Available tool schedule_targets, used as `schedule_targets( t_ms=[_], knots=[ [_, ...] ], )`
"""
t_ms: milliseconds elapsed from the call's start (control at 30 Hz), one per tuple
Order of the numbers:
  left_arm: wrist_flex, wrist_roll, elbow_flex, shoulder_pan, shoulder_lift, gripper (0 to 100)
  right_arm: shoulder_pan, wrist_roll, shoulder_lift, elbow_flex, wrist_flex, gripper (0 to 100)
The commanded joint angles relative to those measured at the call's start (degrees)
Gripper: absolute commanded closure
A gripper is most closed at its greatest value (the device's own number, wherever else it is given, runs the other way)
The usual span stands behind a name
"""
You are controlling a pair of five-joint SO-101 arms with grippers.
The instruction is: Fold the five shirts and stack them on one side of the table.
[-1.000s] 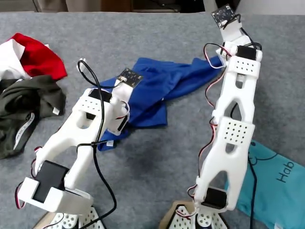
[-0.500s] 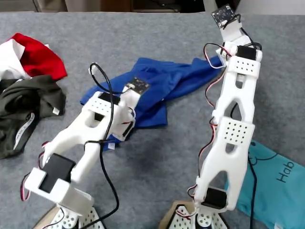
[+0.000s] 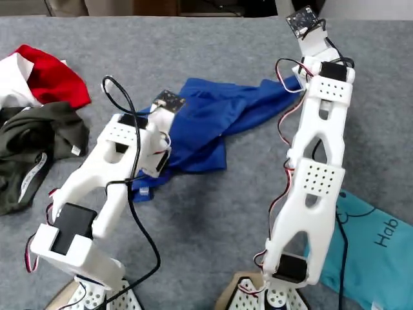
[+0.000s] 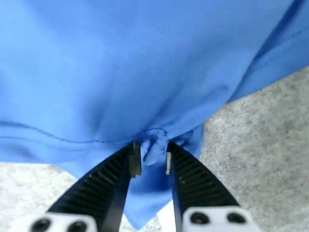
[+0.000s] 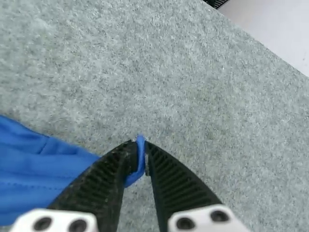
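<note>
Blue shirt (image 3: pixel 213 123) lay rumpled mid-way across grey table (image 3: pixel 213 219) | left gripper (image 4: pixel 149 159) pinched a bunched fold at its 8 o'clock edge, jaws nearly closed | right gripper (image 5: pixel 140 154) clamped its 2 o'clock tip | red shirt (image 3: pixel 51 77) and dark shirt (image 3: pixel 32 142) at 9 o'clock | teal shirt (image 3: pixel 361 271) at 4 o'clock

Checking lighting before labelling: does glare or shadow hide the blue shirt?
High view: even light, soft shadows, no glare on the blue shirt. Left wrist view: the fold in the left tool is plainly lit. Right wrist view: so is the edge in the right tool.
</note>
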Motion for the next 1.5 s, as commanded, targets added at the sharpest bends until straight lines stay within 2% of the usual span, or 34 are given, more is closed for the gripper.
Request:
schedule_targets(
  t_ms=[0, 167, 633, 700, 800, 900, 1033, 1200, 1267, 1467],
  knots=[
    [1.6, 0.2, -4.5, -0.6, -0.7, 90, -0.7, 0.4, -0.2, -0.3, 0.0, 99.4],
    [1.4, 0.2, -4.6, 0.1, -0.1, 97, -0.7, 0.4, -0.2, -0.3, 0.1, 99.4],
    [2.2, 0.7, -5.1, -0.4, -0.7, 98, -0.7, 0.3, -0.5, -0.4, 0.2, 99.4],
    [5.0, 2.4, -9.2, -1.3, -0.7, 98, -0.7, 0.3, -1.0, -1.5, 1.7, 99.4],
    [10.6, 4.1, -17.3, -2.9, -0.7, 98, -1.9, 0.3, -3.6, -7.1, 10.5, 99.4],
    [17.1, 4.6, -27.4, -4.4, -0.7, 98, -3.4, 0.1, -6.8, -16.0, 21.9, 99.4],
    [25.5, 5.6, -43.0, -6.5, -0.7, 98, -4.6, 0.2, -9.9, -30.7, 30.0, 99.4],
    [35.0, 9.9, -62.9, -9.5, -0.7, 98, -5.6, -0.7, -21.5, -32.1, 34.9, 99.5],
    [37.2, 11.5, -69.1, -11.2, -0.7, 98, -5.1, -3.3, -26.6, -32.7, 35.1, 99.5],
    [37.4, 13.5, -76.0, -16.1, -6.2, 98, -5.9, -3.6, -42.3, -31.4, 36.5, 99.5]
  ],
)
